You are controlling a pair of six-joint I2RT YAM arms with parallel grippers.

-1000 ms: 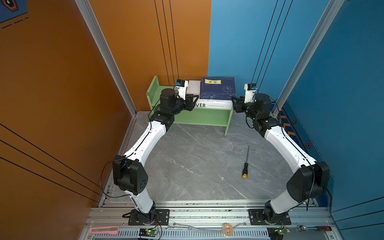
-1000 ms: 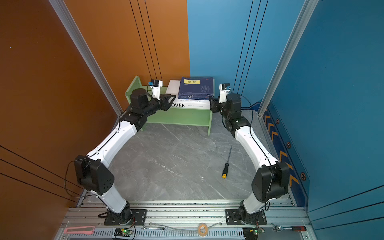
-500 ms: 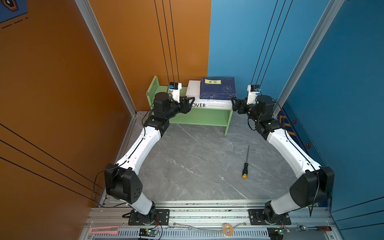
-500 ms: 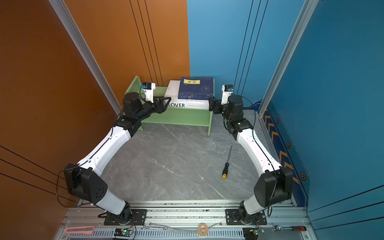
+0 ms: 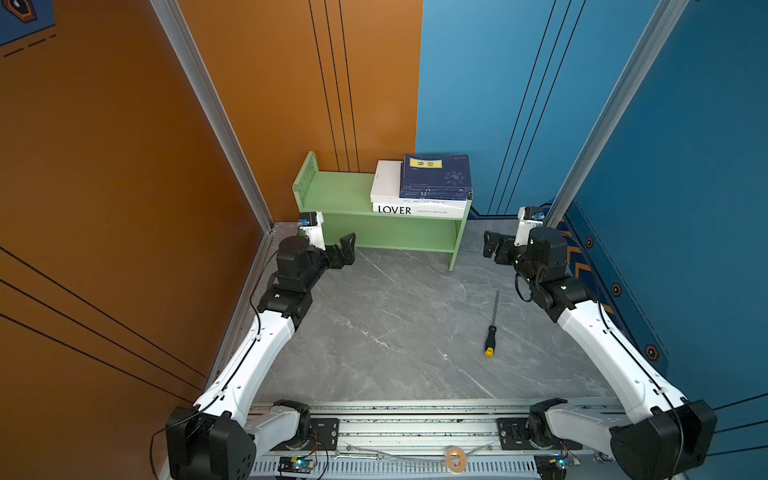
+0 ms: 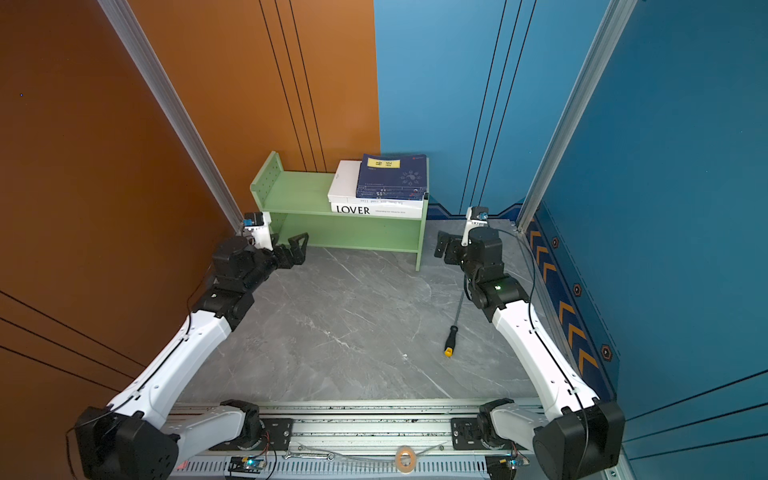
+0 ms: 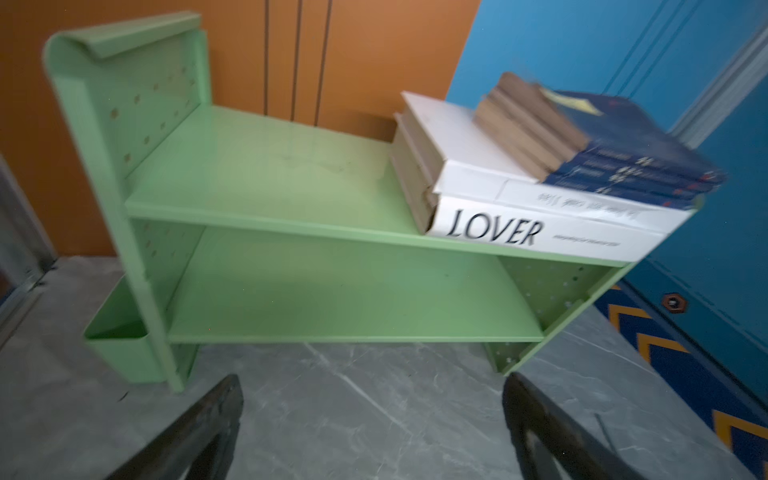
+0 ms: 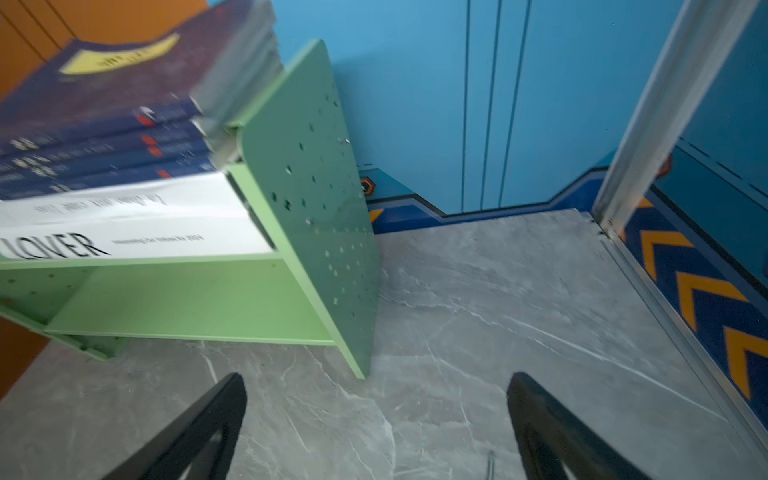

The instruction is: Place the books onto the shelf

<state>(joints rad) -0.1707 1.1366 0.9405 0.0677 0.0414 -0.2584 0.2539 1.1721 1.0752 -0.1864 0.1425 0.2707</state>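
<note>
Grey floor (image 5: 395, 324) separates books (image 5: 432, 183) on shelf (image 5: 336, 195) from left gripper (image 5: 344, 249), right gripper (image 5: 494, 249).

A screwdriver (image 5: 493, 324) is seen lying on a grey marbled tabletop (image 5: 374, 332), right of centre, its black handle with a yellow end turned toward the near edge. Orange wall panels (image 5: 124, 166) are seen at the left, blue wall panels (image 5: 478, 83) behind and at the right. A tape roll (image 5: 456, 458) and a wrench (image 5: 357, 456) are laid on the front metal rail (image 5: 415, 428).
</note>
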